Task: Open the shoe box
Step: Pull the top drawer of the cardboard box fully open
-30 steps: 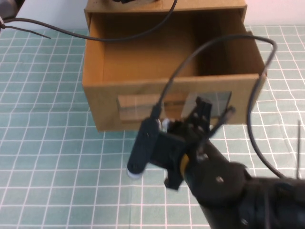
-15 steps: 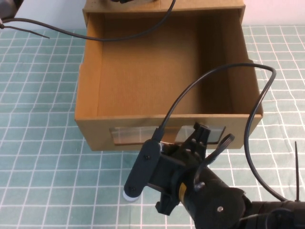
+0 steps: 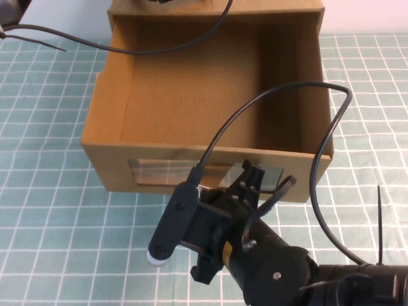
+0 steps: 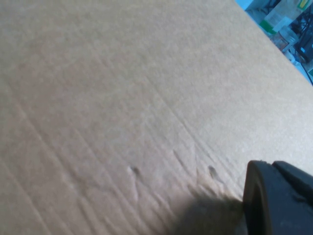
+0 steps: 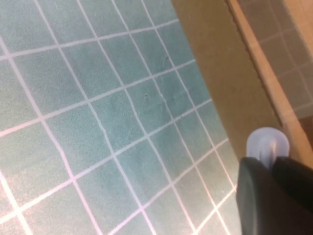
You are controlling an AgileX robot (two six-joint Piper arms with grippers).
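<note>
Now right tool point(image 3: 253, 171) closed at drawer point(image 3: 108, 167); left tool point(image 4: 277, 197) near box point(image 3: 274, 7).

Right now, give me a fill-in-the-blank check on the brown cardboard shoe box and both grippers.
The brown cardboard drawer is ____ inside.
The right gripper, shut, meets the drawer's front wall at its clear ____.
The left gripper rests on ____ of the box's outer sleeve, at the far end.
The teal mat has white ____ lines.
Missing: empty; window; top; grid.
</note>
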